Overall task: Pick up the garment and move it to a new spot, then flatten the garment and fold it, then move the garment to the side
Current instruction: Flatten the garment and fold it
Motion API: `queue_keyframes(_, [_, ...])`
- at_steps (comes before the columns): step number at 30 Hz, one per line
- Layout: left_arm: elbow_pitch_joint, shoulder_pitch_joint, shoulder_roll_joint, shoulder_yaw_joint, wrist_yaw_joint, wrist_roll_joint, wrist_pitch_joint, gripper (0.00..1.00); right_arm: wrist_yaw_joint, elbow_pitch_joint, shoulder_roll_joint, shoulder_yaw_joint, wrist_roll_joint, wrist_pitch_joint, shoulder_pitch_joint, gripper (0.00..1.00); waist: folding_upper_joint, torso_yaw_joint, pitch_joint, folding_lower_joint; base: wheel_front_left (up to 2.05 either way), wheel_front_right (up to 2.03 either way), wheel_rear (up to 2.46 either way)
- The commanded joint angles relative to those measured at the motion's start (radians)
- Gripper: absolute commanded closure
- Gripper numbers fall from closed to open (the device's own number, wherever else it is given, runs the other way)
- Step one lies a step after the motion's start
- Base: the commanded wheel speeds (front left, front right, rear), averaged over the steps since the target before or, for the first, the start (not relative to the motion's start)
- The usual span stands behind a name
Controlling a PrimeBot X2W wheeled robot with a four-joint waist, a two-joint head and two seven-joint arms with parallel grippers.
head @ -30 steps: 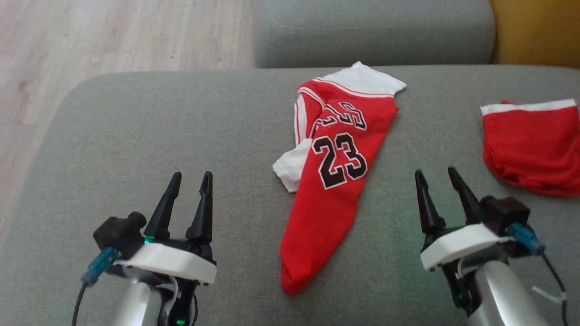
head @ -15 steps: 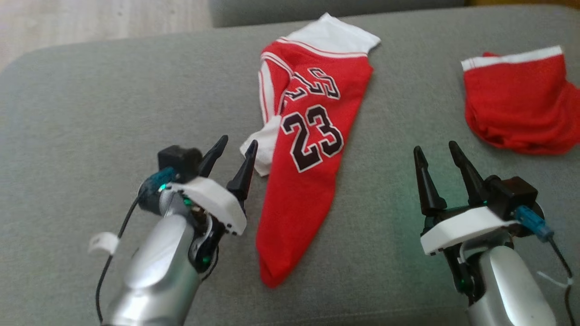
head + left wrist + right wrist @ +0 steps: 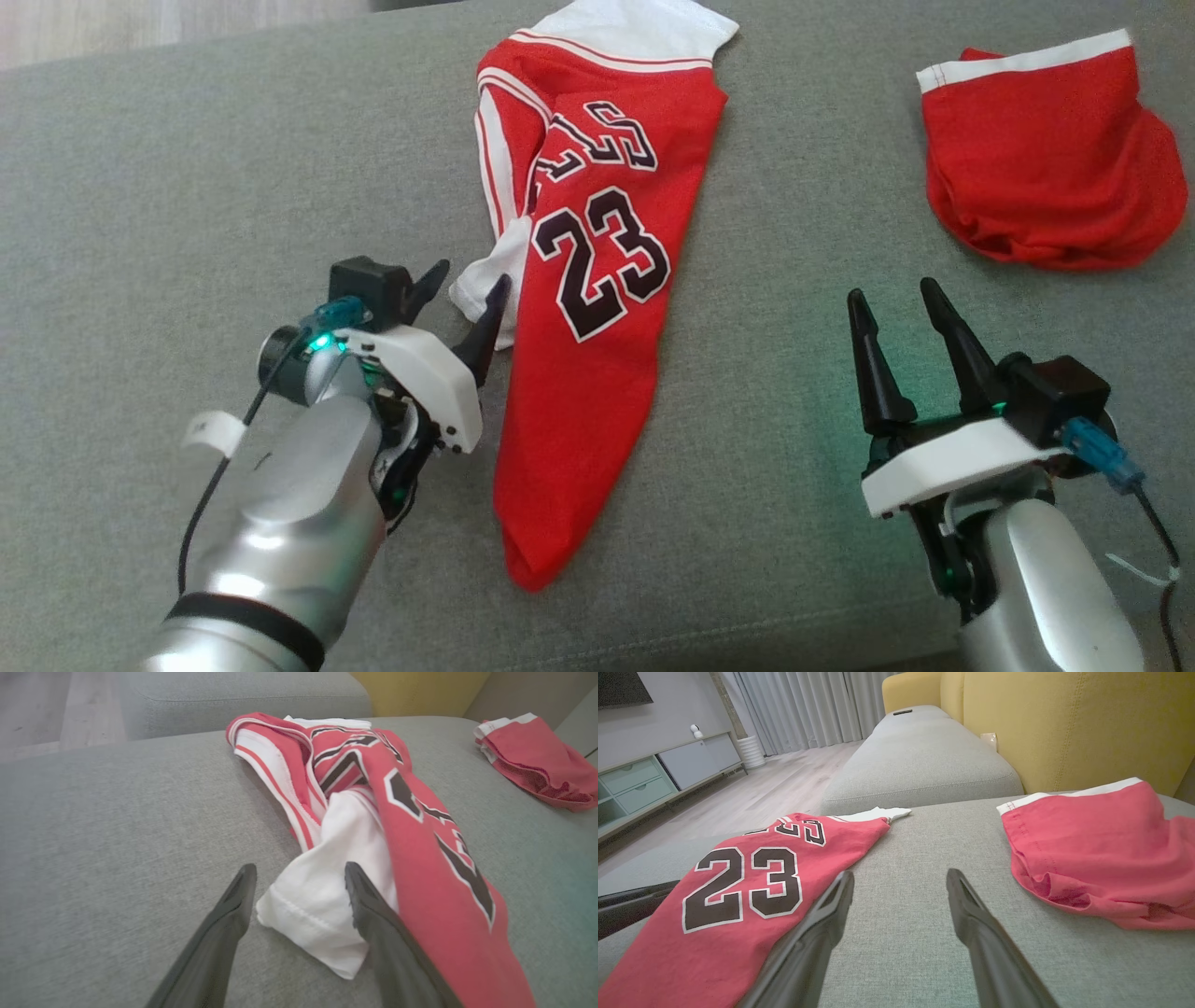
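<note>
Head view. The garment point(image 3: 579, 373), a red jersey numbered 23, lay bunched in a long wedge on the grey cushion point(image 3: 187, 187), near its middle, white sleeve end far, narrow red end near. The left gripper point(image 3: 470, 277) sat low at the jersey's left edge, jaws wide, fingertips on either side of the white sleeve point(image 3: 481, 289). Nothing was clamped. The right gripper point(image 3: 892, 291) hung over bare cushion well right of the jersey, jaws wide and empty. The red shorts point(image 3: 1046, 177) lay crumpled at far right, apart from the jersey. A strip of wood floor point(image 3: 140, 23) showed at top left.

Left wrist view. The sleeve hem point(image 3: 317, 905) lay between the two spread fingers, the right-hand finger overlapping the cloth. Could not tell whether the tips touched the fabric. The numbered red panel point(image 3: 420, 849) ran alongside at right, with the shorts point(image 3: 532, 770) beyond at upper right.

Right wrist view. The fingers stood wide above bare cushion point(image 3: 901, 933), holding nothing. The jersey point(image 3: 752, 891) lay to the left, its edge just beside the left-hand finger; the shorts point(image 3: 1087, 854) lay to the right. A yellow backrest point(image 3: 1064, 728) rose behind.
</note>
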Motion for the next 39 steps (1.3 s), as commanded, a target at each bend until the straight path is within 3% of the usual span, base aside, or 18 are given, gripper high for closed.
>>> queue_keyframes(1, [-0.016, -0.049, 0.022, 0.012, -0.006, -0.012, -0.012, 0.0, 0.007, -0.037, 0.005, 0.023, 0.006, -0.012, -0.038, 0.0, 0.0, -0.002, 0.002, -0.0001, 0.0, 0.0, 0.0])
queue_keyframes(3, [-0.009, -0.057, 0.024, -0.015, -0.006, -0.036, -0.014, 0.06, 0.007, -0.035, 0.005, 0.02, 0.007, -0.015, -0.038, 0.0, 0.0, -0.005, 0.005, -0.0001, 0.0, 0.0, 0.0])
queue_keyframes(4, [-0.005, -0.061, 0.026, -0.026, -0.006, -0.047, -0.016, 0.58, 0.007, -0.034, 0.005, 0.019, 0.008, -0.016, -0.038, 0.0, 0.0, -0.006, 0.006, -0.0001, 0.0, 0.0, 0.0])
queue_keyframes(5, [-0.003, -0.064, 0.027, -0.037, -0.006, -0.059, -0.018, 1.0, 0.007, -0.033, 0.005, 0.018, 0.008, -0.017, -0.038, 0.0, 0.0, -0.006, 0.007, -0.0001, 0.0, 0.0, 0.0])
queue_keyframes(11, [0.008, -0.081, 0.044, -0.07, -0.006, -0.108, -0.042, 1.0, 0.007, -0.024, 0.005, 0.012, 0.008, -0.02, -0.033, 0.0, 0.0, -0.001, -0.003, -0.0001, 0.0, 0.0, 0.0])
queue_keyframes(15, [0.002, -0.091, 0.058, -0.039, -0.003, -0.115, -0.055, 1.0, 0.007, -0.016, 0.005, 0.013, 0.01, -0.022, -0.03, 0.0, 0.0, 0.009, -0.024, -0.0001, 0.0, 0.0, 0.0])
queue_keyframes(27, [-0.29, -0.03, 0.137, 0.26, 0.104, 0.007, -0.056, 1.0, 0.007, 0.01, 0.005, 0.021, 0.024, -0.025, -0.016, 0.0, 0.0, 0.07, -0.085, -0.0001, 0.0, 0.0, 0.0])
queue_keyframes(39, [-0.296, 0.056, 0.23, 0.502, 0.145, 0.102, -0.057, 1.0, 0.007, 0.029, 0.005, 0.043, 0.038, -0.024, -0.008, 0.0, 0.0, 0.137, -0.102, -0.0001, 0.0, 0.0, 0.0])
